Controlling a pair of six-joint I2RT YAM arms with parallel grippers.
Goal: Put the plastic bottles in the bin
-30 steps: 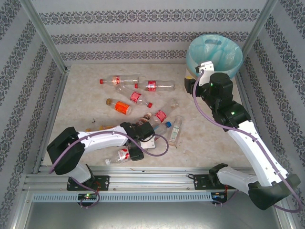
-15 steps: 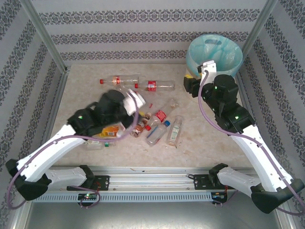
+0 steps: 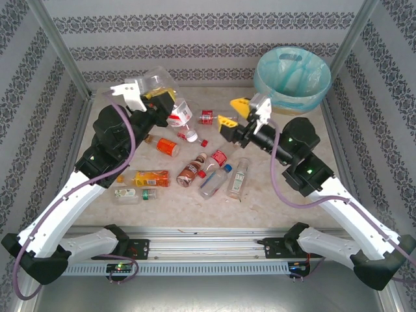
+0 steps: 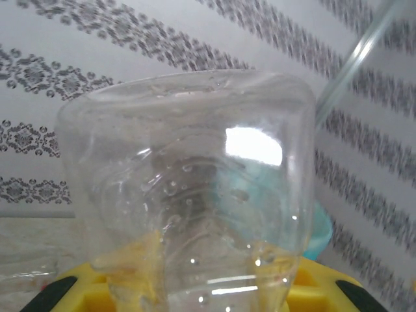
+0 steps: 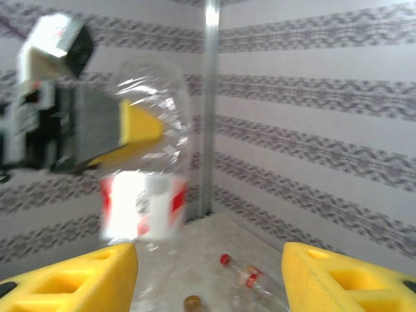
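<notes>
- Two yellow fingers of the left gripper (image 3: 162,97) are clamped on a clear bottle (image 3: 179,116) with a red and white label, raised above the far left of the table (image 3: 279,188).
- The right gripper (image 3: 233,112) has its fingers apart, nothing between them, near the bin (image 3: 262,81).
- The bin stands in the far right corner, well apart from the held bottle.
- The other bottles (image 3: 218,159) lie on the table between the arms.
</notes>
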